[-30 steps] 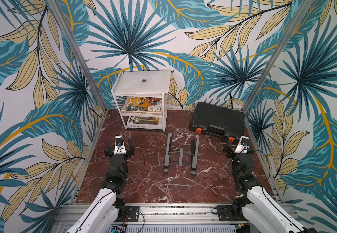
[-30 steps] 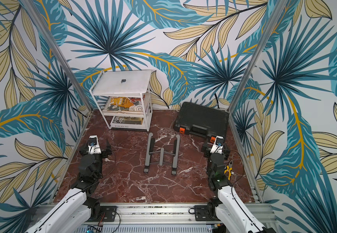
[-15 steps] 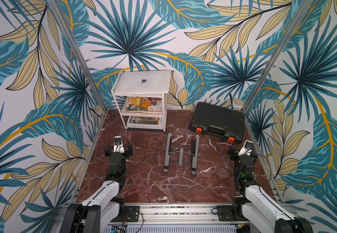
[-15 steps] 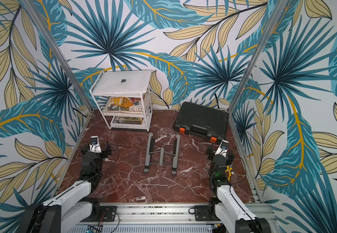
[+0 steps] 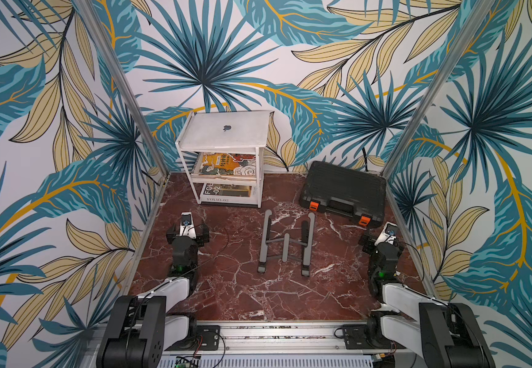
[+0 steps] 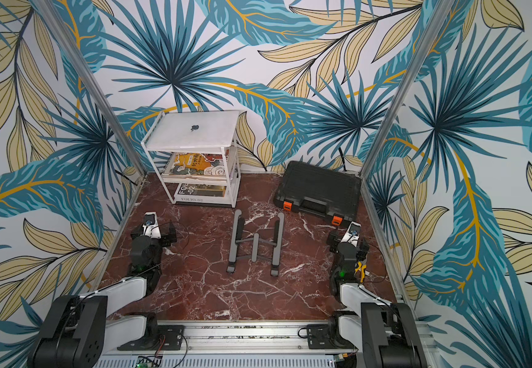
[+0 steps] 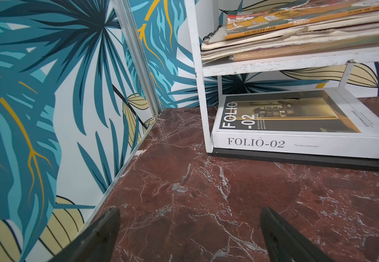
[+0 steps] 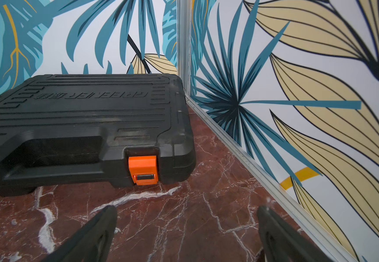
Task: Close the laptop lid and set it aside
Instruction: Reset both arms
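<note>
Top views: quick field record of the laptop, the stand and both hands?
laptop: shut, flat on top of the white shelf rack, logo up
folding stand: flat on the table, nothing on it
left hand: open, holds nothing, near the rack
right hand: open, holds nothing, near the black tool case
task state: laptop shut and off the stand; looks done

From my screen I see three walls [image 5: 207,63] papered with big teal and sand-yellow palm leaves on white, joined at two bare aluminium posts [image 5: 124,89]. The floor [image 5: 242,296] is red-brown marble with white veins (glossy, softly lit). A white shelf rack [image 5: 261,178] stands against the back wall, near the left-hand corner. The light falls evenly.
</note>
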`<action>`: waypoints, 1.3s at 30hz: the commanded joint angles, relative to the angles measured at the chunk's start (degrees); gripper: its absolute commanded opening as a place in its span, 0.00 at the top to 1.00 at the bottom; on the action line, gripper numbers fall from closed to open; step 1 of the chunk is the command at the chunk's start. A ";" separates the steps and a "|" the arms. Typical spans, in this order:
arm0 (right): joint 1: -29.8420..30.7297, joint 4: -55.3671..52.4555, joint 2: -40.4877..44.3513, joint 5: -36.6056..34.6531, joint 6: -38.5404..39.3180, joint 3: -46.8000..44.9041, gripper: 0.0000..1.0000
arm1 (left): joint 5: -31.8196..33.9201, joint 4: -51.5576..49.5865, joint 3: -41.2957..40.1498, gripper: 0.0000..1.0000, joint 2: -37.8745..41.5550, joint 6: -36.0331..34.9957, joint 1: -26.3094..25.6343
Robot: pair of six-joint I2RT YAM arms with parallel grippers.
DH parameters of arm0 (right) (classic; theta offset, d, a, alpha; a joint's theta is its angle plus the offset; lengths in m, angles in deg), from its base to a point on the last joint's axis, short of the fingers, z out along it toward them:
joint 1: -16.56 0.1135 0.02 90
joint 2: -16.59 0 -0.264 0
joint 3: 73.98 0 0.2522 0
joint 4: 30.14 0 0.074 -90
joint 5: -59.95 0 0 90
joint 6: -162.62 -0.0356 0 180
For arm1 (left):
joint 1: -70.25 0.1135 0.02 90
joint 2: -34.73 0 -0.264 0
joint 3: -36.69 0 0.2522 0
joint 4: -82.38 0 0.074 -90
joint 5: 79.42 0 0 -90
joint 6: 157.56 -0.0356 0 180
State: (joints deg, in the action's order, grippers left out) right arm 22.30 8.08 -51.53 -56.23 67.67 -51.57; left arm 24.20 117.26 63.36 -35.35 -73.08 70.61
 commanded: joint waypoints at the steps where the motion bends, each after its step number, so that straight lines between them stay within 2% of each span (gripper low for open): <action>1: -0.78 8.69 -3.18 2.92 0.25 0.32 0.01 | -1.76 3.73 0.13 0.00 -1.23 0.42 0.63; 6: -1.53 10.62 -6.26 4.99 1.59 1.37 0.00 | -1.78 6.02 0.40 0.00 -4.15 0.45 0.97; 9: -2.53 14.30 -10.31 6.16 1.96 1.66 0.00 | -1.61 4.38 0.22 0.00 -2.98 0.94 1.12; 15: -5.03 16.12 -16.82 15.61 1.99 4.24 0.00 | -3.25 5.98 -0.28 0.00 -3.34 0.31 1.13; 21: -5.82 17.11 -19.83 19.58 2.23 5.67 0.01 | -3.76 4.78 -0.38 0.00 -2.44 1.73 1.13; 24: -6.00 9.28 -19.21 20.08 2.39 9.04 0.00 | -6.74 3.97 -0.34 0.00 -1.91 4.94 1.72; 27: -6.00 5.48 -19.06 20.54 2.54 10.81 0.00 | -12.50 9.70 -0.68 0.00 -5.00 6.55 1.83; 30: -6.09 6.19 -18.95 18.79 1.61 10.40 0.01 | -13.17 13.43 1.19 0.00 -11.24 6.30 1.78; 34: -6.09 7.37 -19.04 15.10 0.47 9.92 0.01 | -12.48 10.68 3.57 0.00 -13.81 6.56 1.82; 39: -5.78 3.76 -18.90 15.07 0.92 11.65 0.01 | -13.24 9.92 5.92 0.00 -18.62 5.77 1.05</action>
State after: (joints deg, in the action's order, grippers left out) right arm 16.55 13.98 -70.63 -39.90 68.98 -40.69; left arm 12.03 126.75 66.94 -51.17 -67.11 71.94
